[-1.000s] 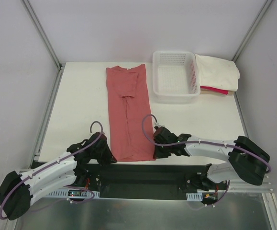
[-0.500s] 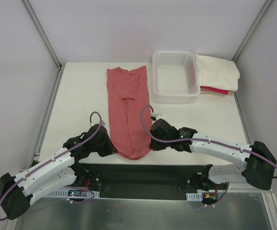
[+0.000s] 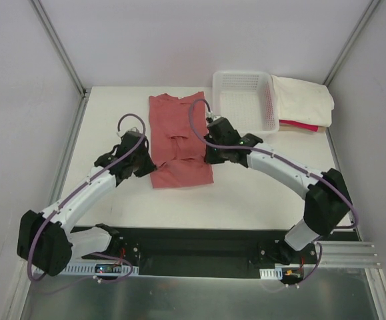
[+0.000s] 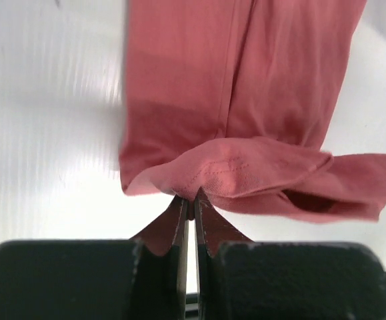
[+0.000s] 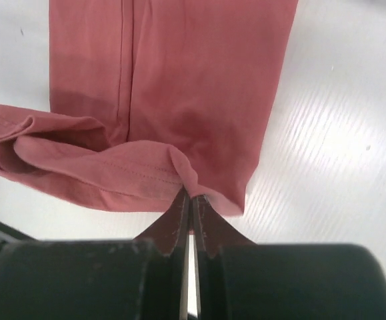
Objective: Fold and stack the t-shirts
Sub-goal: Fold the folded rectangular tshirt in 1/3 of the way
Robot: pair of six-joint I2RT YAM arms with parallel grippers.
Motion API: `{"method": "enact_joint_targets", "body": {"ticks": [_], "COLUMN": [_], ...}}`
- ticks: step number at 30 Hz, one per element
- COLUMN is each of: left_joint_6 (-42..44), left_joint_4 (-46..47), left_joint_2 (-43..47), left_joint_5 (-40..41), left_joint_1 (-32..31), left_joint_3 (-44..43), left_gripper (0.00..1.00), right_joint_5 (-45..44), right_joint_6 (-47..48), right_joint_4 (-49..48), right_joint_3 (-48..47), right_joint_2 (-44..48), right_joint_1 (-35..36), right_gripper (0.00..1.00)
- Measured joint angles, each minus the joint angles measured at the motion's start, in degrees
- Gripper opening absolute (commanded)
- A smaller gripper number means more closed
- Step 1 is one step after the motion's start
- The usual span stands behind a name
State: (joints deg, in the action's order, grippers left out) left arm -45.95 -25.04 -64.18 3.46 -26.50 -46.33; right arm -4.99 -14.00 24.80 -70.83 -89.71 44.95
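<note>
The dusty salmon-red t-shirt (image 3: 178, 137) lies on the white table, folded lengthwise, its near end lifted and doubled back over the middle. My left gripper (image 3: 147, 160) is shut on the hem's left corner, seen in the left wrist view (image 4: 189, 198). My right gripper (image 3: 209, 155) is shut on the hem's right corner, seen in the right wrist view (image 5: 191, 197). The shirt also shows in both wrist views (image 4: 246, 87) (image 5: 179, 73). A cream-white t-shirt (image 3: 304, 100) lies folded on a bright pink-red t-shirt (image 3: 301, 125) at the back right.
A white lattice basket (image 3: 244, 107) stands right of the salmon shirt, next to the folded stack. The table's (image 3: 113, 127) left side and near half show bare white surface. Metal frame posts rise at the back corners.
Both grippers have carried the shirt's near hem from the front edge away toward the far side, doubling the lower half over the middle. Both arms now reach far out.
</note>
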Motion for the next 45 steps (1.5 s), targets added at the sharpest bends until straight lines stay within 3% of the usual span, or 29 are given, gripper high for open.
{"method": "enact_joint_targets", "body": {"ticks": [7, 14, 28, 31, 33, 35, 36, 38, 39, 40, 41, 45], "left_joint_6": [6.99, 11.15, 13.90, 14.08, 14.16, 14.49, 14.80, 15.45, 15.39, 15.50, 15.58, 15.32], "left_joint_4": [2.91, 4.52, 4.92, 5.11, 5.11, 5.14, 5.09, 5.27, 5.35, 5.33, 5.31, 5.38], "left_joint_2": [-12.50, -23.80, -36.76, -38.71, -39.45, -39.87, -39.89, -39.89, -39.87, -39.82, -39.71, -37.42], "left_joint_5": [-2.12, -6.01, -10.27, -10.97, -11.10, -11.50, -11.76, -12.24, -12.35, -12.46, -12.52, -13.94], "left_joint_1": [6.36, 10.14, 13.14, 13.51, 13.77, 13.88, 13.90, 14.25, 14.25, 14.25, 14.25, 14.25], "left_joint_3": [-11.21, -18.97, -26.88, -27.87, -28.09, -28.22, -28.22, -28.35, -28.41, -28.44, -28.41, -27.36], "left_gripper": [0.00, 0.00, 0.03, 0.11, 0.23, 0.44, 0.62, 0.73, 0.88, 0.95, 0.99, 0.99], "right_joint_5": [6.80, 7.39, 8.94, 9.31, 9.79, 10.25, 10.49, 11.41, 12.02, 12.68, 13.49, 16.57], "right_joint_6": [4.63, 6.49, 9.57, 10.01, 10.25, 10.40, 10.47, 10.58, 10.67, 10.71, 10.75, 10.93], "right_joint_4": [0.37, 1.20, 2.73, 2.78, 2.73, 2.89, 2.93, 2.99, 3.06, 3.15, 3.23, 2.84], "right_joint_3": [-11.32, -17.64, -26.99, -28.74, -29.49, -29.53, -29.57, -29.57, -29.57, -29.57, -29.57, -28.20], "right_joint_2": [-11.10, -17.14, -28.85, -30.38, -30.99, -31.08, -31.10, -31.10, -31.08, -31.10, -31.08, -29.88], "right_joint_1": [-7.04, -9.05, -13.42, -13.77, -13.97, -14.08, -14.10, -14.10, -14.10, -14.10, -14.10, -13.75], "right_gripper": [0.01, 0.04, 0.12, 0.19, 0.26, 0.32, 0.40, 0.41, 0.44, 0.45, 0.48, 0.59]}}
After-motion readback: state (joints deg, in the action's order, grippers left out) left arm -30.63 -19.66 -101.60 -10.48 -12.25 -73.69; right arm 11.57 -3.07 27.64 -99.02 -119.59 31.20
